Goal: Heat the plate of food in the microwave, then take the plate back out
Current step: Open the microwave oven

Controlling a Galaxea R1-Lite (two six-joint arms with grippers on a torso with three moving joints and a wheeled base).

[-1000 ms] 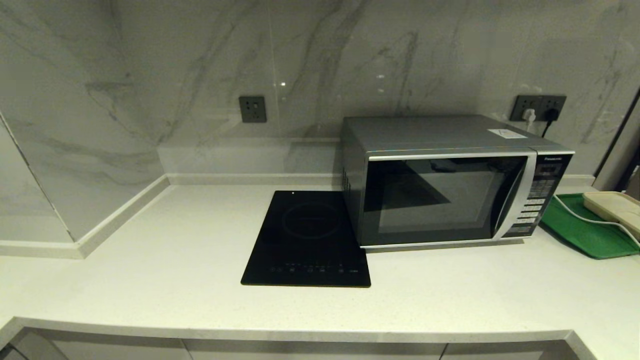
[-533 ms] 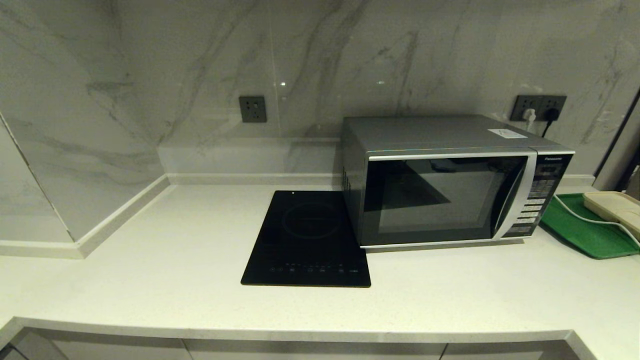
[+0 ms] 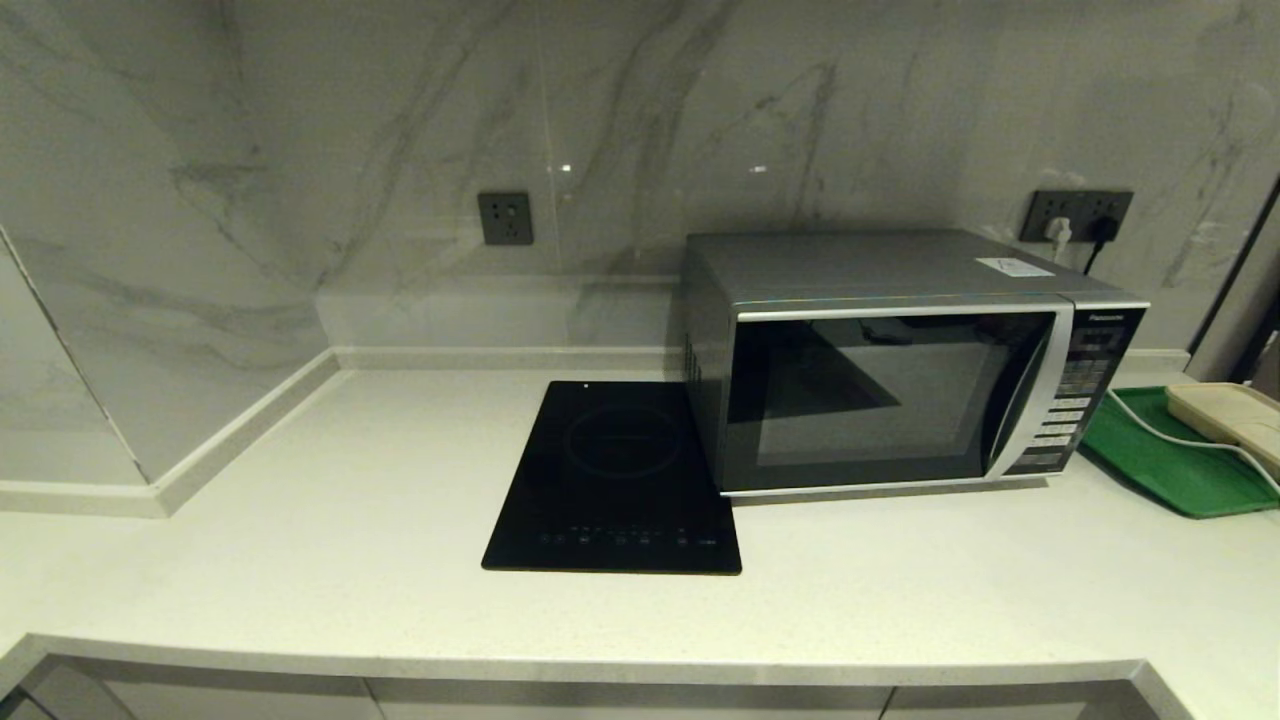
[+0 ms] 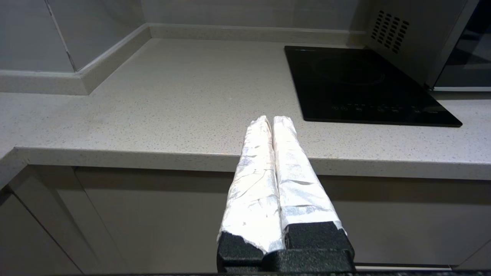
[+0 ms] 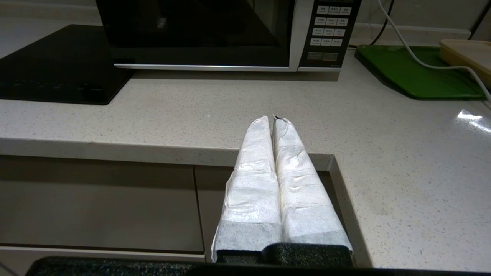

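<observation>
The silver-grey microwave stands at the back right of the counter with its dark glass door closed; its button panel shows in the right wrist view. The plate of food is out of view. My left gripper is shut, its white-wrapped fingers pressed together and empty, held in front of the counter's front edge, left of the cooktop. My right gripper is also shut and empty, hovering at the counter's front edge in front of the microwave. Neither gripper appears in the head view.
A flat black induction cooktop lies left of the microwave. A green tray holding a cream dish sits at the far right, with a white cable across it. Cabinet fronts lie below the counter edge.
</observation>
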